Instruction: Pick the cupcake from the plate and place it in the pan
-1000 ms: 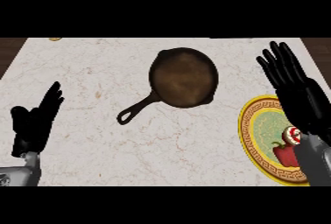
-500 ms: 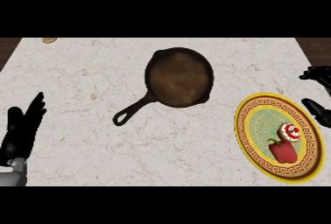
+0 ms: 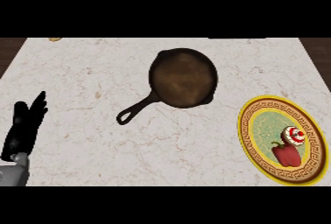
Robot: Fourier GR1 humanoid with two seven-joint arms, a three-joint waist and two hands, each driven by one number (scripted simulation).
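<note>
A cupcake (image 3: 295, 135) with red and white swirled icing sits on the right half of a yellow-rimmed patterned plate (image 3: 255, 141) at the counter's right edge. A red bell pepper (image 3: 285, 154) lies right beside it on the same plate. The dark cast-iron pan (image 3: 184, 78) rests at the counter's middle back, its handle (image 3: 134, 112) pointing toward the front left, and nothing is in it. My left hand (image 3: 23, 127) stands at the far left with straight fingers pointing up, holding nothing. My right hand is out of view.
The counter is pale marble (image 3: 84, 78); dark floor shows past its left and right edges. A small tan object (image 3: 55, 39) lies at the back left edge.
My right hand has withdrawn off the right side, uncovering the plate, the cupcake and the pepper. My left hand has stayed near the left edge.
</note>
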